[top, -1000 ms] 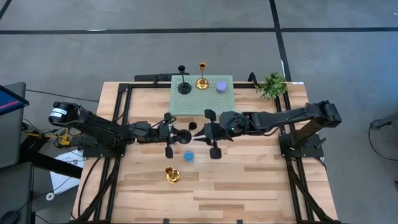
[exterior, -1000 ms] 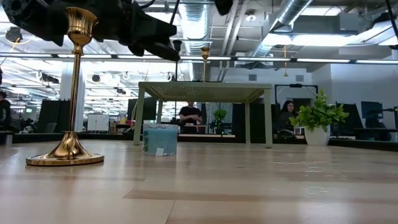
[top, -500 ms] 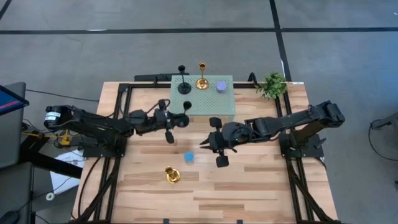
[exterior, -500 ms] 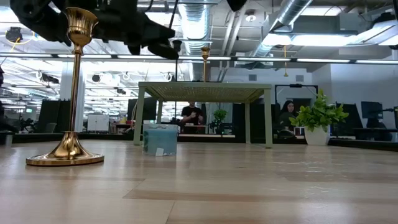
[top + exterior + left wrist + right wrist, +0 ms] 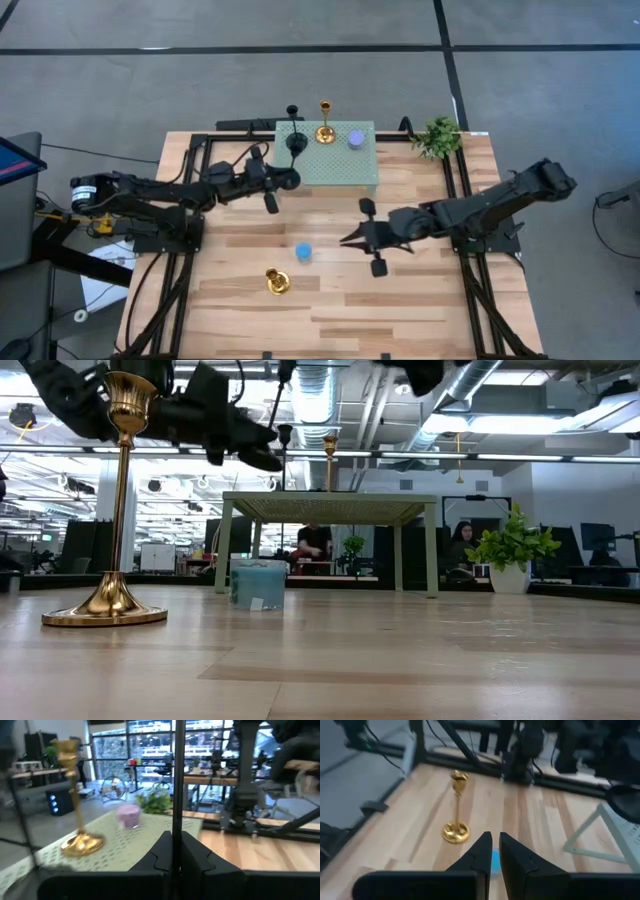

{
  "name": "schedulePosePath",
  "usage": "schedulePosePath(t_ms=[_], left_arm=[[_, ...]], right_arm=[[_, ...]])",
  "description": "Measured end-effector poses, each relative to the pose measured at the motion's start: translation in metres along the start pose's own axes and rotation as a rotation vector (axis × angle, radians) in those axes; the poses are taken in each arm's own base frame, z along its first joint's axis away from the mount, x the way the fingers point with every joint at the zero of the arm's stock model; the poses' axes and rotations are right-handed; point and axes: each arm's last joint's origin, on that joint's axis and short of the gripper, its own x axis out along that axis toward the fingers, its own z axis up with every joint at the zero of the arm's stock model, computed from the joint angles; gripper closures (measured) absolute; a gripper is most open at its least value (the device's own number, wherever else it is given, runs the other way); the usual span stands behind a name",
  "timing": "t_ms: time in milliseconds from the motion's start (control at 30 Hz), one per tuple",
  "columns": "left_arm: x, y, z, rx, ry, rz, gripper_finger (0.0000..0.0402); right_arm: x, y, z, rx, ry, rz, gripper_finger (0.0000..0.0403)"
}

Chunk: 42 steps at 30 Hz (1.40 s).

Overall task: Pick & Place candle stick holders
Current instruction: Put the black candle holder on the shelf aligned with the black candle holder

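My left gripper is at the near left corner of the pale green stand, shut on a black candle stick holder. Another black holder, a gold holder and a purple cylinder stand on the stand top. A second gold holder and a blue cylinder stand on the table. My right gripper is shut and empty, above the table to the right of the blue cylinder. My left gripper pinches the black holder's slim stem between its two fingers. The fingers come about level from the table's left side and lie across the stem. The stem stands upright. The fingers hide its base, so I cannot tell whether it rests on the stand.
A small green plant stands at the far right corner of the table. Bare wood lies along the near edge. In the low view the stand is behind the blue cylinder and the gold holder.
My left gripper has carried the black holder from the table's middle toward the far edge, up to the stand's near left corner. My right gripper has drawn back from the middle toward the table's right and near edges.
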Motion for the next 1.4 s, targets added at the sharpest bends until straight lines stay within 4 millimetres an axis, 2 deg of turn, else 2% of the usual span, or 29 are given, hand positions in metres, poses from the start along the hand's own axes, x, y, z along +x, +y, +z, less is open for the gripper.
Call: schedulePosePath(t_ms=[167,300,533,933,1400], left_arm=[[-0.002,0.01,-0.006,-0.038,-0.033,0.014,0.0388],[-0.004,0.014,-0.008,-0.035,-0.108,0.034,0.0388],[0.0,0.022,-0.026,-0.015,-0.055,0.047,0.0388],[0.011,0.027,-0.046,-0.009,-0.074,0.069,0.0388],[0.015,0.032,-0.056,0.022,-0.094,0.089,0.0388]], right_arm=[[-0.018,0.002,-0.006,0.01,-0.078,0.009,0.0375],[-0.025,0.001,-0.008,0.019,-0.122,0.007,0.0377],[-0.026,0.0,-0.01,0.019,-0.126,0.006,0.038],[-0.027,0.0,-0.007,-0.001,-0.156,0.005,0.0382],[-0.027,0.0,-0.006,0.001,-0.162,0.005,0.0383]])
